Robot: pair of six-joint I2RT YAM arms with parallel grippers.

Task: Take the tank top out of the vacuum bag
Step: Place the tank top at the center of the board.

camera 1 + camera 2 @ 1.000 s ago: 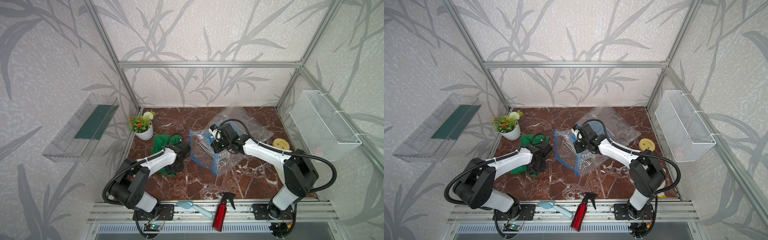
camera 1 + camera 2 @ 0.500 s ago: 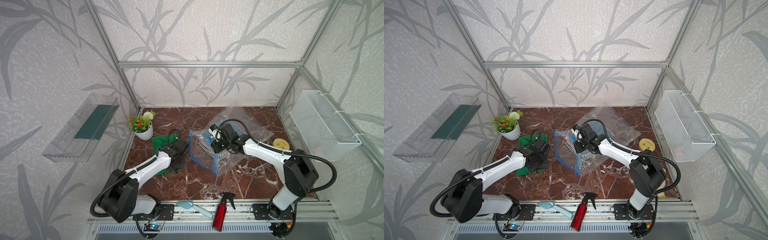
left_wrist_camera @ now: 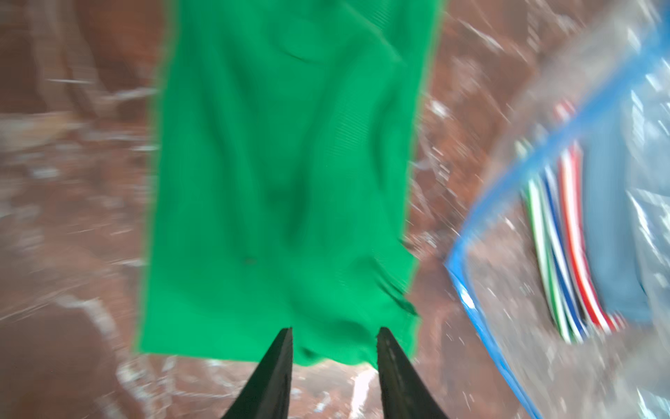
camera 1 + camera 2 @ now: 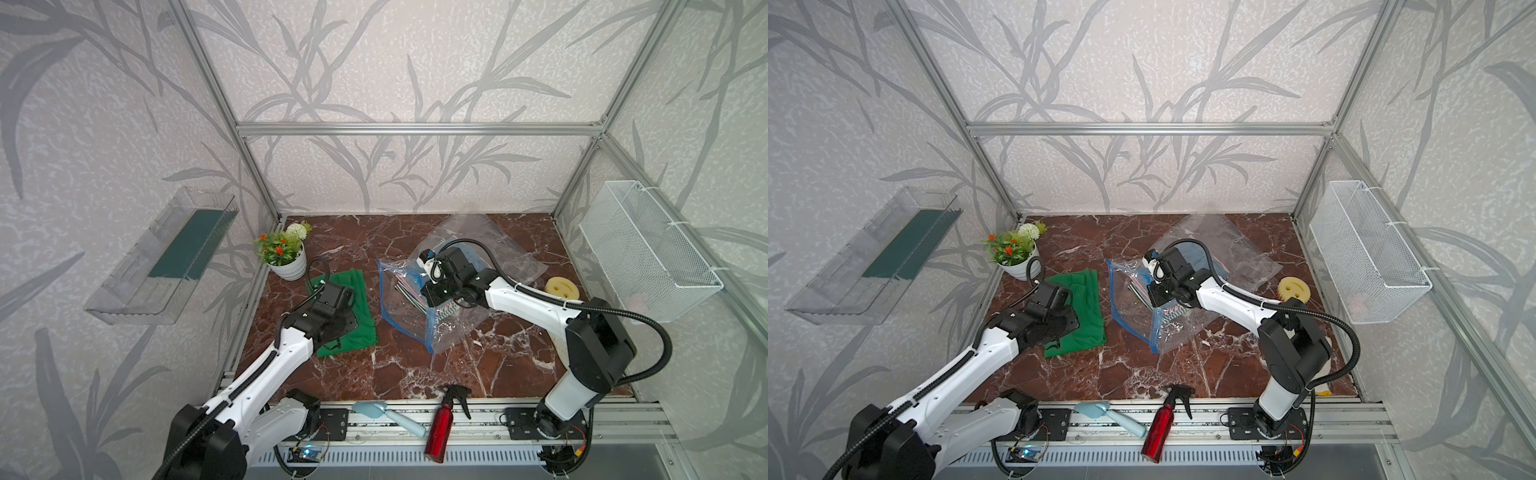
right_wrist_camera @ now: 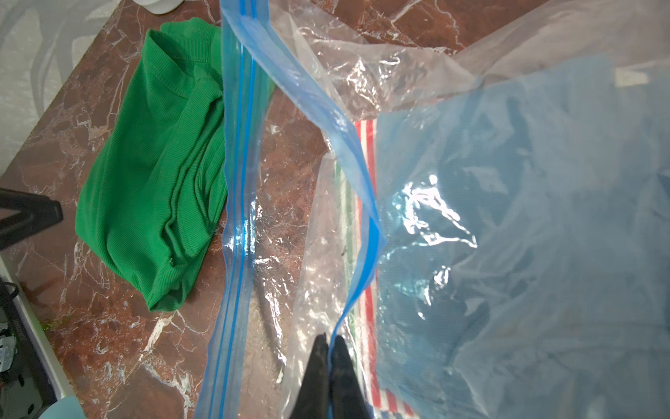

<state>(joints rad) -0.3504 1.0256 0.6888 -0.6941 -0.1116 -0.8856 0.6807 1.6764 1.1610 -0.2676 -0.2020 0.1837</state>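
The green tank top [image 4: 357, 299] lies on the marble table outside the vacuum bag [image 4: 405, 307], to its left; both top views show it [image 4: 1090, 303]. In the left wrist view my left gripper [image 3: 333, 330] is open and empty, hovering at the near edge of the tank top [image 3: 290, 174]. My right gripper [image 5: 329, 337] is shut on the bag's blue zip strip [image 5: 362, 225], holding the mouth up. Inside the clear bag [image 5: 525, 90] lie a blue garment [image 5: 544, 225] and a striped cloth [image 5: 364, 145].
A potted flower [image 4: 286, 266] stands at the back left. A yellow sponge [image 4: 561, 286] lies right of the bag. A red spray bottle [image 4: 442, 419] and a light-blue brush [image 4: 386, 413] lie on the front rail. A wire basket [image 4: 648, 257] hangs on the right wall.
My left arm has lifted its gripper higher above the table, and the tank top now lies spread flatter on the table. The right gripper and the bag have stayed put.
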